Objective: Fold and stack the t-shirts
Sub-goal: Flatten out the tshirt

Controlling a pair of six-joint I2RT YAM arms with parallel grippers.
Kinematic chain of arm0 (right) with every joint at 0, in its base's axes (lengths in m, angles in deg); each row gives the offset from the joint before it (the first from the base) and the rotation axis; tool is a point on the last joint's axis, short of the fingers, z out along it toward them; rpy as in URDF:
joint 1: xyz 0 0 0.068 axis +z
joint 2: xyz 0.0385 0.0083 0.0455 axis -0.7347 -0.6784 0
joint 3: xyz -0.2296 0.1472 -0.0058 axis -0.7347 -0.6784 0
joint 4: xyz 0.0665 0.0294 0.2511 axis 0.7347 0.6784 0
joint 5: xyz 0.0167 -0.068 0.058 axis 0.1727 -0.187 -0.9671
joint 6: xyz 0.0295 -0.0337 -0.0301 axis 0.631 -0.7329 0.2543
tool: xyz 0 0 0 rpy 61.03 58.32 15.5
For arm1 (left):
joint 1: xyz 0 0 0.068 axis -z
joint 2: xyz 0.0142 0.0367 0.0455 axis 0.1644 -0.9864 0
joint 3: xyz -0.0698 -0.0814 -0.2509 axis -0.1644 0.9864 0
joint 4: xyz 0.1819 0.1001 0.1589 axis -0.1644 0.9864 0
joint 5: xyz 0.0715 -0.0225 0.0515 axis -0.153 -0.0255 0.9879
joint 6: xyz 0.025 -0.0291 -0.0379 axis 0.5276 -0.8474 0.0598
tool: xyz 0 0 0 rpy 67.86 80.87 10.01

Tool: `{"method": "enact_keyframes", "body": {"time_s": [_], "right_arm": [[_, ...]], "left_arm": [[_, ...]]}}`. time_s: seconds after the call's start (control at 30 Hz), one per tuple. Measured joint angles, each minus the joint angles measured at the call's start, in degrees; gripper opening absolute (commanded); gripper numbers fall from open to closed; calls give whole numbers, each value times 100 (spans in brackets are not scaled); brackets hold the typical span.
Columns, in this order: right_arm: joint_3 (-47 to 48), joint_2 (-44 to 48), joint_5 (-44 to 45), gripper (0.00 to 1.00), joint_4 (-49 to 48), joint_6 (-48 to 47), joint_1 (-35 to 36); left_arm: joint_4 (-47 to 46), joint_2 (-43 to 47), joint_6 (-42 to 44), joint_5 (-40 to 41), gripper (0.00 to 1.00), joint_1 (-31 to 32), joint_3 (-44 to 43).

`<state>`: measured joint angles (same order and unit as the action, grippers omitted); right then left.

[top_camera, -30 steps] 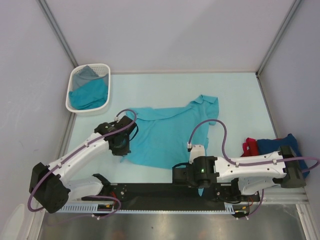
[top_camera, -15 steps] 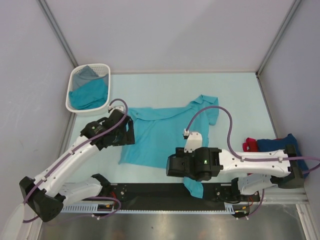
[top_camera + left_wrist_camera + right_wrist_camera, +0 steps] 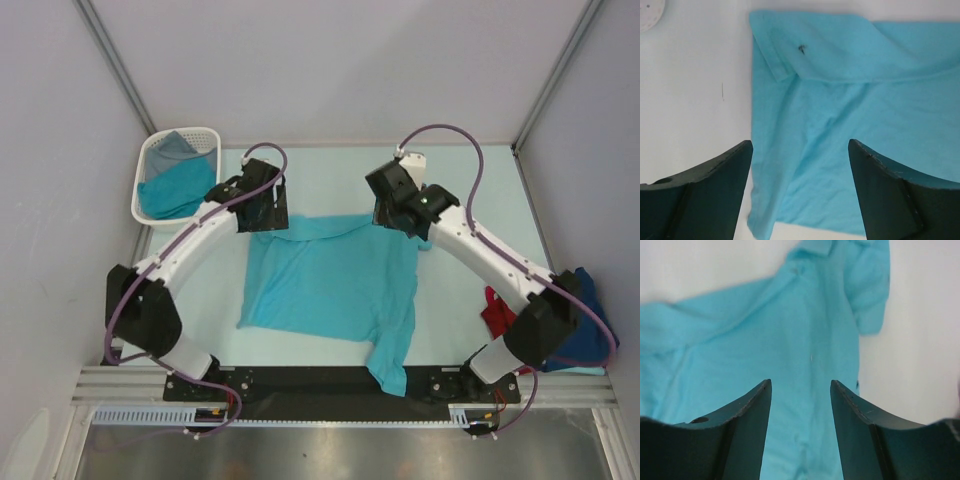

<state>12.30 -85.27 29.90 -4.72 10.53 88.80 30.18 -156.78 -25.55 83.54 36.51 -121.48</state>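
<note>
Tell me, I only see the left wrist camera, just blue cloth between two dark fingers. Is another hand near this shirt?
Observer: Yes. The right hand hovers over the teal shirt's far right corner, jaws open.
Operator: Are there more shirts?
Observer: A basket at the far left holds grey cloth and teal cloth.
Operator: Anything else?
Observer: A red shirt and a navy shirt lie at the right edge.
</note>
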Motion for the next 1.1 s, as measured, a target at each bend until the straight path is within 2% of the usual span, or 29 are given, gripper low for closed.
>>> {"method": "enact_keyframes", "body": {"time_s": [0.2,0.3,0.5,0.63,0.77,0.97,1.1], "right_arm": [[750,-1143,-271,55,-680,-946,-809],[852,-1338,-350,55,-855,-1161,-1058],[1178,-1574,-715,54,-1296,-1207,-1504],[1174,-1585,-907,53,-1578,-1187,-1530],[1147,-1587,-1008,53,-1690,-1172,-1373],[881,-1587,-962,53,-1764,-1220,-1115],[708,-1613,-920,53,-1762,-1233,-1093]], "left_arm": [[-505,-1073,15,-85,87,-262,-540],[-636,-1449,61,-114,87,-282,-859],[-787,-2677,238,-168,86,-485,-2319],[-678,-3200,315,-136,85,-656,-2809],[-597,-3121,232,-79,85,-715,-2487],[-734,-2079,94,-153,80,-575,-852],[-892,-1805,76,-170,78,-378,-603]]}}
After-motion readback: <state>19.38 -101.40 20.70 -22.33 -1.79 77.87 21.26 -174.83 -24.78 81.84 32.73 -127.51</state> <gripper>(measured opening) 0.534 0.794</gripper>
